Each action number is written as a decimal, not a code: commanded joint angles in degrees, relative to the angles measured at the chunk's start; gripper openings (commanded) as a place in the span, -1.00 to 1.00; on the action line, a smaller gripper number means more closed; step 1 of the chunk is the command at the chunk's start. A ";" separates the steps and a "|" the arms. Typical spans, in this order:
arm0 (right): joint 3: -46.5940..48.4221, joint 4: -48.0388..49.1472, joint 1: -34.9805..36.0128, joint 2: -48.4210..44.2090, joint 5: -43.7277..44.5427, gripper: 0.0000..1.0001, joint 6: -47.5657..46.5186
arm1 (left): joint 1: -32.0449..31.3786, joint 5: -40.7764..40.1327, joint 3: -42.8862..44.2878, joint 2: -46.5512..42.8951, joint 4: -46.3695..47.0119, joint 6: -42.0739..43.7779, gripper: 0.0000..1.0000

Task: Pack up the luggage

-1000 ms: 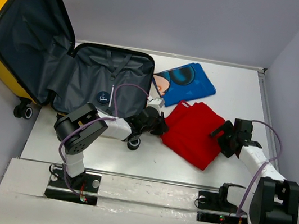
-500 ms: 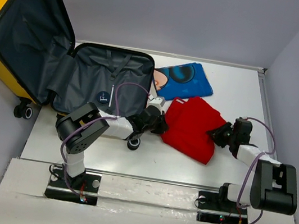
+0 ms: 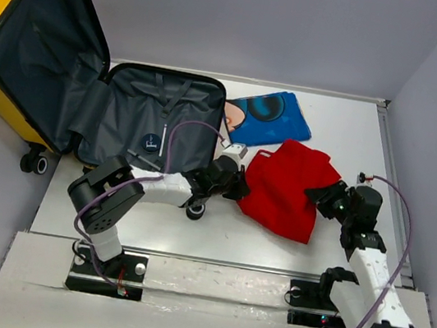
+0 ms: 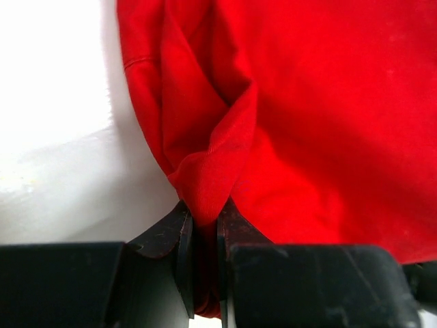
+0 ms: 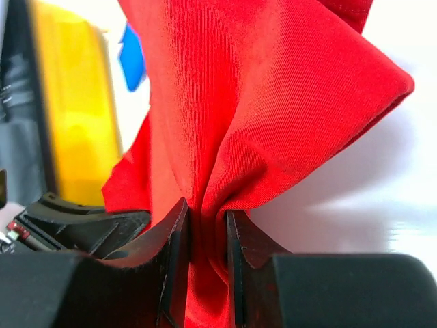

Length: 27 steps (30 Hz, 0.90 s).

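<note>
The yellow luggage (image 3: 5,39) lies open at the table's far left, its lid leaning back and its grey-lined half (image 3: 155,121) flat on the table. A red cloth (image 3: 287,193) is bunched up mid-table between both arms. My left gripper (image 3: 240,186) is shut on the cloth's left edge; in the left wrist view a red fold (image 4: 205,184) is pinched between the jaws of that gripper (image 4: 203,229). My right gripper (image 3: 323,194) is shut on the cloth's right edge, and in its own view this gripper (image 5: 207,225) squeezes a gathered fold (image 5: 225,137).
A folded blue cloth (image 3: 271,118) with a cartoon print lies behind the red one, next to the luggage. The table's right rim (image 3: 390,158) runs close to the right arm. A black luggage wheel (image 3: 195,209) sits under the left forearm.
My right gripper moved in onto the red cloth's right edge and shut on it. The cloth is about as wide as before and its right side has lifted. The left gripper kept its hold.
</note>
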 commanded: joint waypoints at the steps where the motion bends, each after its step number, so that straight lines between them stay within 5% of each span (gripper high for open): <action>1: 8.26 -5.04 1.21 -7.08 -7.70 -0.86 -0.57 | -1.47 3.31 6.48 -9.66 0.94 1.04 -0.89; 7: 15.57 -3.75 1.82 -5.88 -11.83 -0.87 1.10 | -1.03 0.85 16.32 -15.90 -9.00 5.08 -0.88; 11: 24.86 0.48 8.22 1.40 -10.08 -0.86 2.07 | 3.88 -3.11 22.05 -20.20 -15.42 7.19 -0.89; 16: 39.81 5.14 25.69 20.96 -0.41 -0.86 -0.74 | 18.52 -3.02 21.35 -27.23 -22.54 7.63 -0.89; 24: 72.32 4.01 37.06 56.14 -2.06 -0.86 -2.06 | 47.90 -5.83 14.59 -36.90 -30.10 9.48 -0.88; 26: 82.43 -0.72 39.43 66.17 -1.90 -0.80 -3.11 | 55.20 -7.06 11.25 -37.70 -30.63 8.70 -0.20; 27: 86.12 -3.53 40.05 69.42 -1.64 -0.56 -4.25 | 57.48 -7.07 10.37 -37.53 -31.16 8.43 0.74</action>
